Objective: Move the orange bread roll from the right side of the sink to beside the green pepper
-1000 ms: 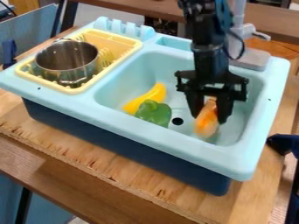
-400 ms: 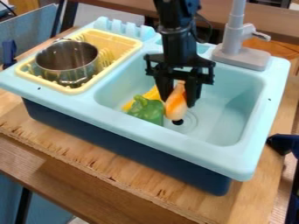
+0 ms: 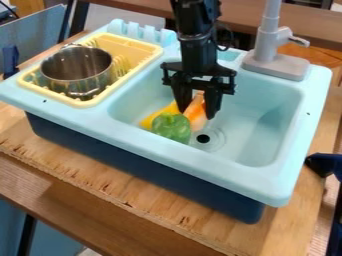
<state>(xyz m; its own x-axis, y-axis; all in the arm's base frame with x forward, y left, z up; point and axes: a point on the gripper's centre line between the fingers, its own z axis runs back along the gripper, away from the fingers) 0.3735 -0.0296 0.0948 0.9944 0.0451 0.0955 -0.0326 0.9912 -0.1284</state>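
The black gripper (image 3: 197, 110) hangs down over the left half of the sink basin, shut on an orange and white toy vegetable (image 3: 196, 116). The toy is low in the basin, its lower part partly behind a green bell pepper (image 3: 172, 128). That pepper rests just left of and in front of the held toy, near the basin's front wall. Behind the pepper is a yellow banana-shaped toy (image 3: 155, 116), partly covered by the pepper and the gripper.
A metal pot (image 3: 77, 70) stands in a yellow dish rack (image 3: 148, 50) left of the basin. The light blue sink (image 3: 220, 169) sits on a wooden table (image 3: 127, 200), with a grey faucet (image 3: 274, 62) at its back right.
With the orange and white toy in it, the gripper has moved left across the basin from the right side. The green pepper has shifted slightly left and turned.
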